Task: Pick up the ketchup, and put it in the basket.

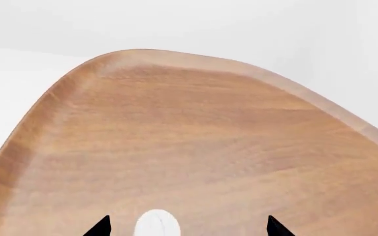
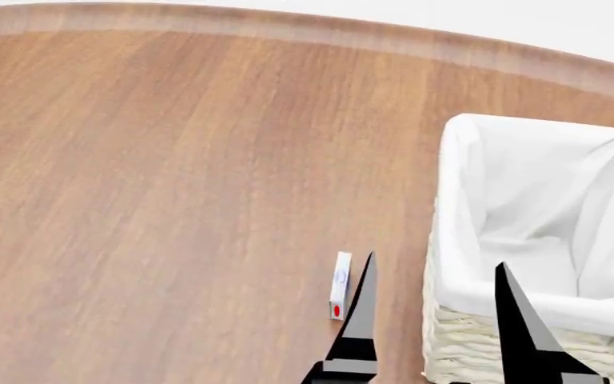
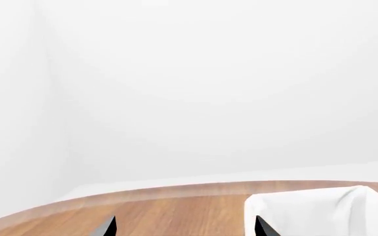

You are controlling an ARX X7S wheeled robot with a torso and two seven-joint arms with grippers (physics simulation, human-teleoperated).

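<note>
The ketchup's orange-red body shows in no view. A white rounded thing (image 1: pixel 156 225) lies between my left gripper's fingertips at the edge of the left wrist view; I cannot tell what it is. My left gripper (image 1: pixel 187 227) is open, over the wooden table (image 1: pixel 208 137). The basket (image 2: pixel 451 200), cream wicker with a white liner, stands at the table's right and also shows in the right wrist view (image 3: pixel 307 211). My right gripper (image 2: pixel 435 260) is open and empty, its fingers on either side of the basket's near left wall; its tips show in the right wrist view (image 3: pixel 185 227).
A small white slab (image 2: pixel 339 296) with a red spot and a bluish mark stands on the table just left of my right gripper's left finger. The table's rounded far edge (image 2: pixel 285 28) runs across the back, with white wall beyond.
</note>
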